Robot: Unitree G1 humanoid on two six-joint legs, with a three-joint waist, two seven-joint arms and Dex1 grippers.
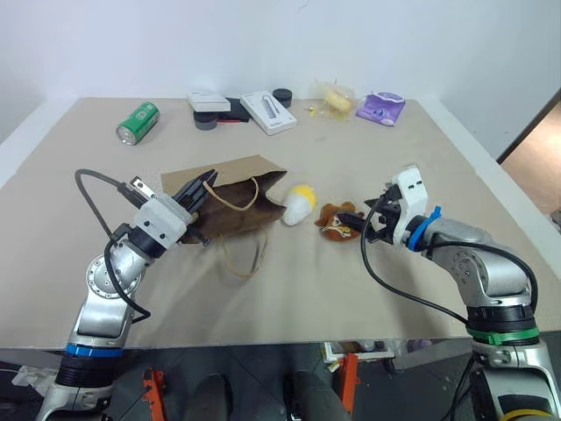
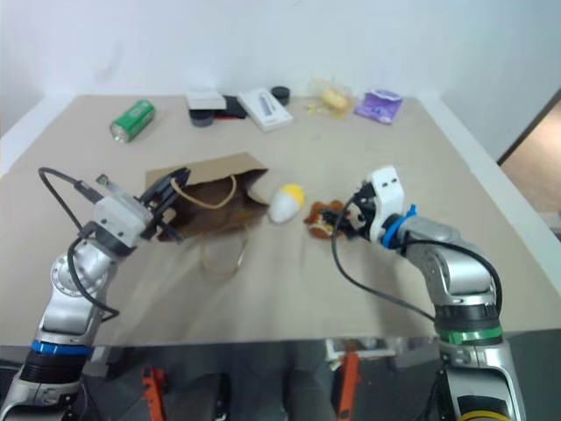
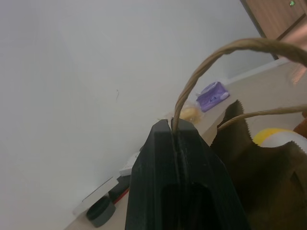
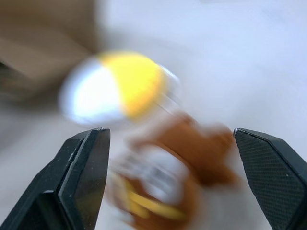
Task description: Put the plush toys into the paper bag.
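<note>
- Tan desk point(image 1: 368, 298) against a white wall; items listed from its left edge to its right.
- Green can point(image 1: 138, 122): lying on its side near the far left corner, apart from the work, likely clutter.
- Left gripper point(image 1: 203, 195): fingers clenched on a twine handle point(image 3: 201, 72) of the paper bag, seemingly to steady the bag and keep its mouth raised for loading.
- Paper bag point(image 1: 230, 197): brown kraft, lying on its side at the desk's middle, mouth turned toward the right edge where the toys lie; its second handle loop trails toward the near edge.
- Dark and white boxes with a black roll point(image 1: 241, 110): grouped along the far edge, not part of the job.
- Egg-shaped plush toy point(image 1: 300, 203): white with a yellow end, just beside the bag's mouth, on the desk and not yet inside.
- Brown plush toy point(image 1: 337, 219): on the desk just right of the egg toy, also outside the bag.
- Yellow item in clear wrap point(image 1: 337, 98) and purple packet point(image 1: 381, 109): toward the far right corner, well apart from the toys.
- Right gripper point(image 1: 372, 224): fingers released and spread wide, nothing between them, aimed at the brown toy from its right side; judged to be lined up for a grasp on it.
</note>
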